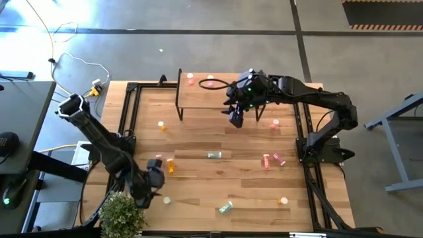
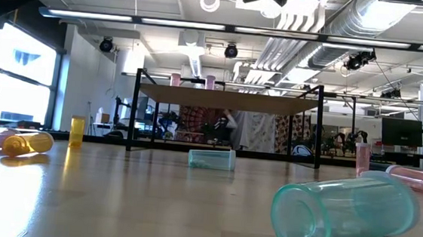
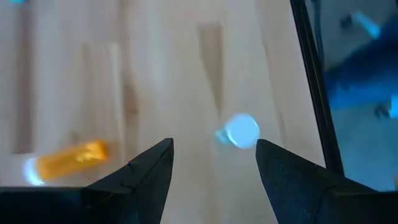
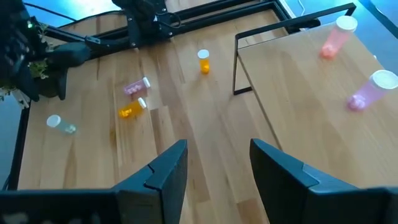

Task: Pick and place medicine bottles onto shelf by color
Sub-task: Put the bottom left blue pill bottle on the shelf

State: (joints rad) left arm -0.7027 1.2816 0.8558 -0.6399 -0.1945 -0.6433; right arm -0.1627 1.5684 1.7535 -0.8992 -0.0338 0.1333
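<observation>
My left gripper [image 1: 156, 178] hangs open over the table's near-left part. A small pale green bottle [image 3: 239, 130] stands upright with its light cap up on the planks ahead of the gripper's fingers, untouched. An orange bottle [image 3: 68, 160] lies on its side next to it. My right gripper [image 1: 236, 118] stands open and empty above the table, just in front of the shelf [image 1: 218, 96]. Two pink bottles [image 4: 336, 36] [image 4: 370, 90] stand on the shelf's board. More pink, orange and teal bottles are scattered over the table.
A teal bottle [image 2: 348, 212] lies on its side near the front edge, another [image 1: 215, 155] at mid-table. Pink bottles [image 1: 272, 160] lie at the right, and an orange one [image 1: 162, 125] stands at the left. A potted plant [image 1: 122, 215] sits at the near-left corner. Black frame rails [image 1: 129, 112] run along the table's sides.
</observation>
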